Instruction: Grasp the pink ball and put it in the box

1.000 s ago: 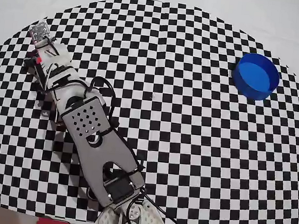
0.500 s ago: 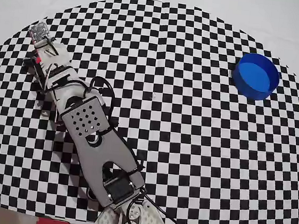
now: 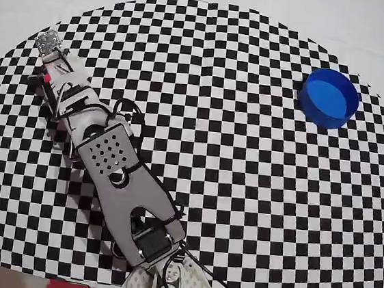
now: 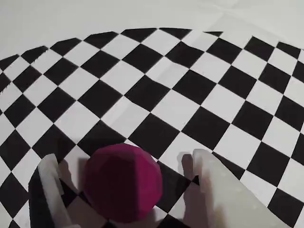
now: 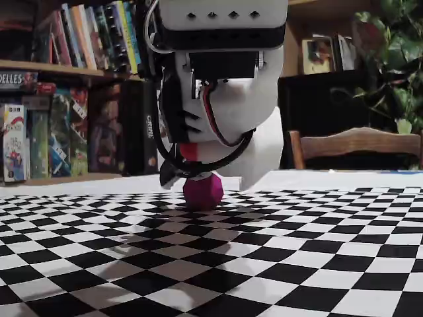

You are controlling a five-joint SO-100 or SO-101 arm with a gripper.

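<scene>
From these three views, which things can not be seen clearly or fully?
- The pink ball: in the overhead view the arm covers it; the wrist view shows it whole.
- The box: visible only in the overhead view; what it contains cannot be made out.
- The end effector: fingers stand on both sides of the ball, blurred in the wrist view; contact cannot be judged.
- Fixed view: the arm hides the ball's top.
</scene>
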